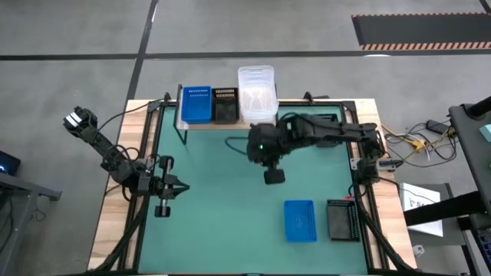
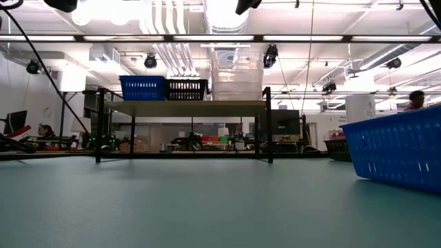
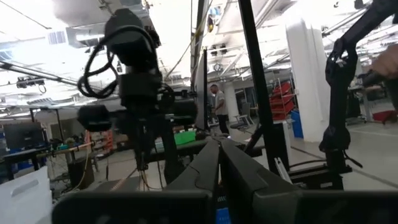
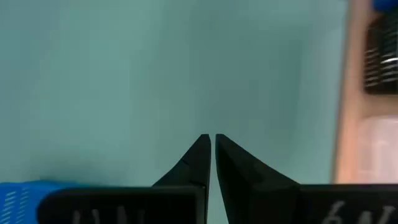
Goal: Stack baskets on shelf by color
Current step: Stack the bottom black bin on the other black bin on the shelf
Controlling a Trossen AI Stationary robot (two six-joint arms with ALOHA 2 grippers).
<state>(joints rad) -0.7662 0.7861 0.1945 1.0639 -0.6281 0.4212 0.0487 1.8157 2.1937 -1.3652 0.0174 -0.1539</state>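
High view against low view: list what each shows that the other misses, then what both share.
Only the high view shows both arms: the left gripper shut over the mat's left side, the right gripper shut near the middle, holding nothing, and a black basket lying by the loose blue one. Only the low view shows the room behind. Both show the shelf carrying blue, black and clear baskets, plus the loose blue basket on the mat.

Right gripper (image 4: 212, 140) closed, empty, over green mat (image 4: 124, 74) — shelf (image 4: 351, 112) alongside.
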